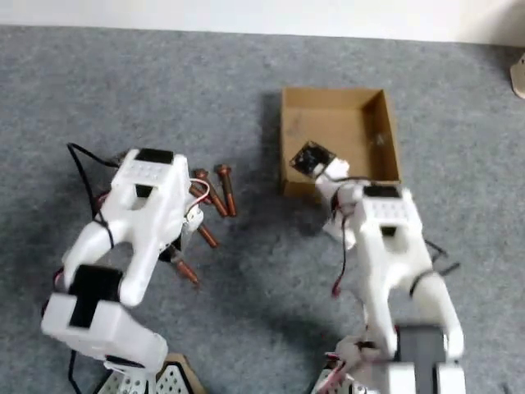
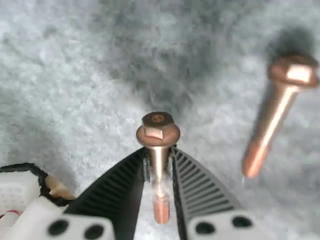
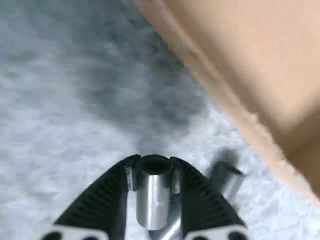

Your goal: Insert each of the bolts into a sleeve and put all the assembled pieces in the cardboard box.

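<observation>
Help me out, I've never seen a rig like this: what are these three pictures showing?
These are two small white robot arms on a grey carpeted table. The overhead view looks down on both; the other two come from a camera on each arm's wrist. The left arm has its black fingers closed on a copper bolt, with another bolt lying nearby. The right arm grips a metal sleeve in its fingers, beside the cardboard box. A second sleeve lies close by. More loose bolts lie on the carpet.
</observation>
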`<state>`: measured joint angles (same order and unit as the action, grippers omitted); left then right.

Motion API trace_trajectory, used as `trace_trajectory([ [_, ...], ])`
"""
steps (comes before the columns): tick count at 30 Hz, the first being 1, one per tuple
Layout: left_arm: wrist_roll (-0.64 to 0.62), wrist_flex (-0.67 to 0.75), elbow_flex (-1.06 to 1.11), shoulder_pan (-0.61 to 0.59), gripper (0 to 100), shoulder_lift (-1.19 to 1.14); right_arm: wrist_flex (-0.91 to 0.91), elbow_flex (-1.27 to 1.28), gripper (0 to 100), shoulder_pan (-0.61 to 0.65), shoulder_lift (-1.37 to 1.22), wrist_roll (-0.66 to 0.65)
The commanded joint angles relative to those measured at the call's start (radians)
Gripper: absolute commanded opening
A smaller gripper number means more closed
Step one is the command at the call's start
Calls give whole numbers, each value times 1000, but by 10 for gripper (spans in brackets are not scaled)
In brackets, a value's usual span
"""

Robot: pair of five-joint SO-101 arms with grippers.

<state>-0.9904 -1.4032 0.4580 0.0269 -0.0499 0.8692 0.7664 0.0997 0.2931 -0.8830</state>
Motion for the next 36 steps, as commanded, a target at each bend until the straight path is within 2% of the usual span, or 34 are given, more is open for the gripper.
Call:
trace_trajectory([
  [1, 2, -21, 30, 68, 6, 160, 4, 114, 5, 62, 285, 132],
  [6, 18, -35, 56, 143, 6, 346, -2, 242, 5, 110, 544, 351],
  [11, 241, -150, 30, 194, 6, 542, -2, 331, 5, 180, 728, 486],
  [14, 242, -132, 27, 202, 6, 628, -19, 372, 5, 214, 803, 543],
  [16, 227, -60, 25, 202, 6, 650, -67, 404, 5, 222, 840, 603],
  [18, 192, 72, 16, 197, 6, 651, -128, 441, 5, 222, 866, 675],
  [23, 38, 307, 116, 199, 6, 657, -282, 558, 7, 222, 905, 859],
  [26, -17, 491, 194, 203, 6, 659, -337, 607, 7, 222, 909, 861],
  [29, -14, 671, 255, 202, 6, 659, -363, 627, 7, 223, 909, 841],
  [31, 18, 775, 283, 202, 6, 661, -364, 630, 5, 265, 909, 816],
  [36, 279, 904, 403, 237, 6, 754, -404, 739, 5, 450, 915, 764],
])
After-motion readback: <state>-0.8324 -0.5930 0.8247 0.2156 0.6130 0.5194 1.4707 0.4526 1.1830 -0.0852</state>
